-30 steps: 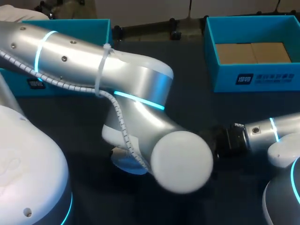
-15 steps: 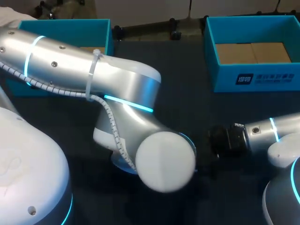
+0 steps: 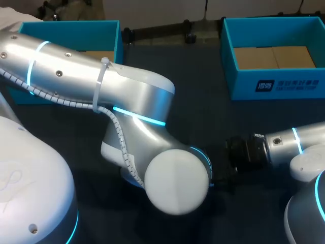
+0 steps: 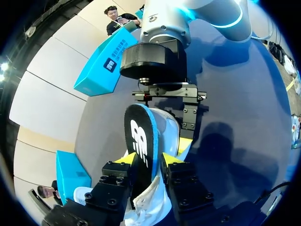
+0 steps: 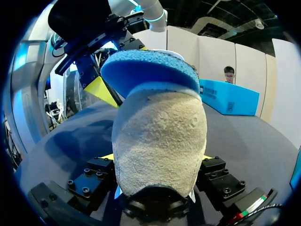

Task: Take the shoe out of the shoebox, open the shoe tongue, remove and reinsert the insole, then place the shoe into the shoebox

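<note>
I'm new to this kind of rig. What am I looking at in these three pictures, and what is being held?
Two robot arms work at a dark table. The overhead picture looks down from behind: the left arm fills the middle, the right arm enters from the right, and two blue shoeboxes sit at the far side. The other two pictures come from cameras on each wrist. The left pincer clamps a dark, blue-edged insole; the right pincer grips a white shoe, its pale heel facing that camera.

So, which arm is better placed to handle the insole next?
Left: the left gripper is shut on the insole, which stands up out of the shoe, while the right gripper is shut on the shoe, steadying it.
</note>
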Motion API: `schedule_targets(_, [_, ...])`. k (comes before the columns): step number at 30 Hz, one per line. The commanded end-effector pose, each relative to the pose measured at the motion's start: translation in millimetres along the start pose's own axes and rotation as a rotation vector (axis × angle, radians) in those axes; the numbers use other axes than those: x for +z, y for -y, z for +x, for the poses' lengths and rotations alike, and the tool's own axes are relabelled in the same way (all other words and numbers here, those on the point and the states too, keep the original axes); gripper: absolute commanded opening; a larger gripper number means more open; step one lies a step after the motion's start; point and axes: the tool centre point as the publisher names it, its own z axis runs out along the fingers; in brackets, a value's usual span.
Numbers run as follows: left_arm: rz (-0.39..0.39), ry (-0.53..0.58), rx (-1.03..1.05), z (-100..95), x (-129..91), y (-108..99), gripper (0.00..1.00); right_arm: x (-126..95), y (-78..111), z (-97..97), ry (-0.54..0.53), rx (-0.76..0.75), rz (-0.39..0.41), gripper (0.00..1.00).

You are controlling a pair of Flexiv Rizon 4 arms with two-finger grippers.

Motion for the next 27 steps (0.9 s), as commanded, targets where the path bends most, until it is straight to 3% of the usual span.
schedule_targets(1, [0.006,-0.008,-0.002,-2.7,5.2,-1.0,0.3,1.4,-0.5,0.5,-0.001,0.0,0.006,0.0])
schedule_targets(10, [0.019,-0.026,-0.014,-10.4,11.0,-0.1,0.25,1.4,-0.5,0.5,-0.001,0.0,0.006,0.0])
schedule_targets(11, [0.019,-0.032,-0.017,-11.3,12.0,0.1,0.16,1.4,-0.5,0.5,-0.001,0.0,0.006,0.0])
schedule_targets(12, [0.02,-0.049,-0.02,-12.4,12.7,0.2,0.0,1.4,-0.5,0.5,-0.001,0.0,0.006,0.0])
schedule_targets(27, [0.073,-0.076,-0.083,-27.2,2.6,17.8,0.0,1.4,-0.5,0.5,-0.001,0.0,0.006,0.0])
